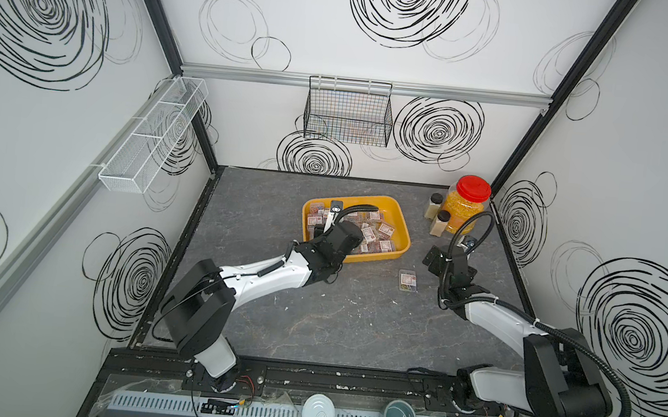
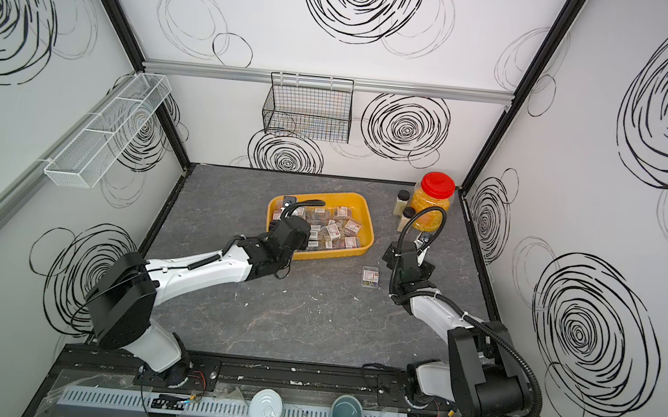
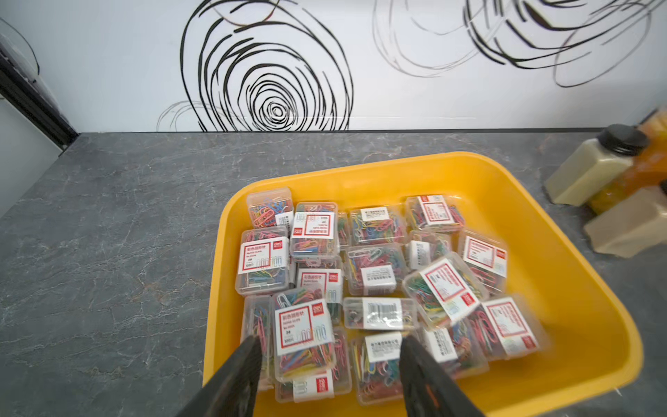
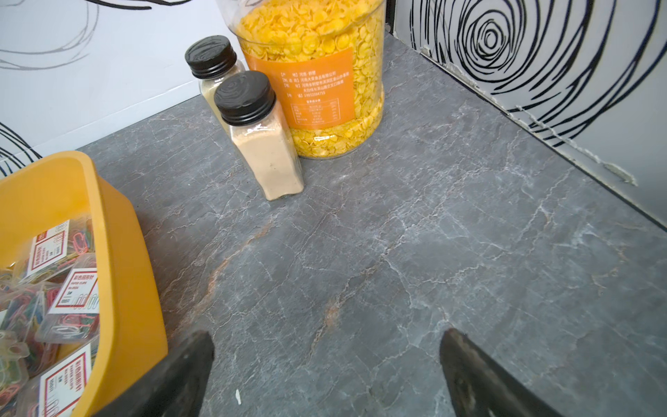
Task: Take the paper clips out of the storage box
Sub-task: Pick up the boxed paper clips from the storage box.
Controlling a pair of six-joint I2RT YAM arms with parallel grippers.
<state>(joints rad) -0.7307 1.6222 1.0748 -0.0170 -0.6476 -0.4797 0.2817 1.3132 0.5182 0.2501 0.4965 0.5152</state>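
1. The paper clips (image 3: 375,267), clear labelled cases of coloured clips, filled the yellow storage box (image 3: 505,187) on the tabletop (image 4: 397,252); one case (image 1: 407,280) lay outside, nearer.
2. The left gripper (image 3: 330,343) hovered above cases, jaws apart; the right gripper (image 4: 325,343) gaped.

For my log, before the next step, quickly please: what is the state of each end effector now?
Left end effector: above paper clips in the storage box; open, holding nothing.
Right end effector: open, holding nothing.
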